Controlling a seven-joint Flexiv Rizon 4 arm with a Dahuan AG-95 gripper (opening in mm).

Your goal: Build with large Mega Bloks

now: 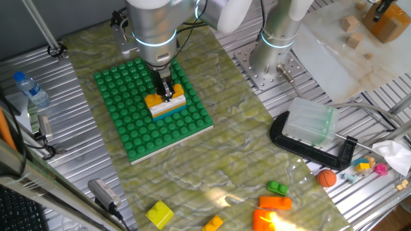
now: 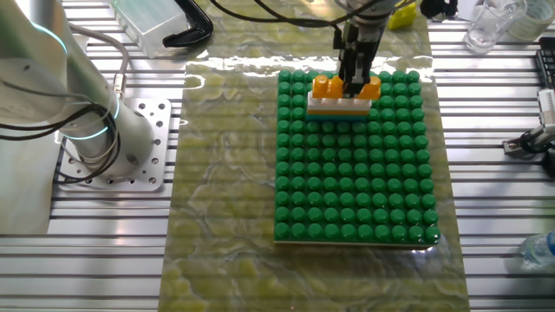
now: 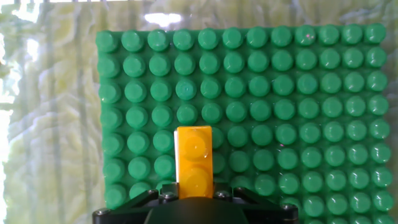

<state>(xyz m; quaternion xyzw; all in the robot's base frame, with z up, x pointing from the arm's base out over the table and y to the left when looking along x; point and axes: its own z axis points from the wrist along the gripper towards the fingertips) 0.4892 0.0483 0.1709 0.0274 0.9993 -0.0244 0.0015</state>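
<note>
The gripper [image 1: 167,90] stands upright over the green studded baseplate [image 1: 128,122], its jaws clamped on the middle of the yellow-orange brick [image 1: 157,100]. That brick is the top layer of a small stack on the baseplate: beneath it a white brick shows, and at the bottom a cyan brick [image 1: 172,106] sits on the baseplate studs. In the other fixed view the stack sits near the baseplate edge closest to the gripper arm, the yellow-orange studs showing on either side of the dark fingers [image 2: 355,74]. The hand view looks straight down the fingers: the yellow-orange brick [image 3: 194,163] runs away from the camera with two of its studs visible, its near end hidden under the black gripper body [image 3: 196,208], and rows of green studs surround it.

The baseplate lies on a mottled yellow-green mat [image 1: 225,154] that covers the surface. Well apart from the baseplate, near the mat's corner, lie loose bricks: a yellow brick [image 1: 159,213], a small yellow-orange piece [image 1: 213,223], a green brick [image 1: 278,188] and an orange brick [image 1: 275,203]. Off the mat on that same side of the baseplate a black clamp [image 1: 314,149] holds a clear plastic box [image 1: 310,122], and an orange ball [image 1: 327,178] rests close by. On the opposite side of the baseplate a water bottle [image 1: 30,89] lies on the ridged metal.
</note>
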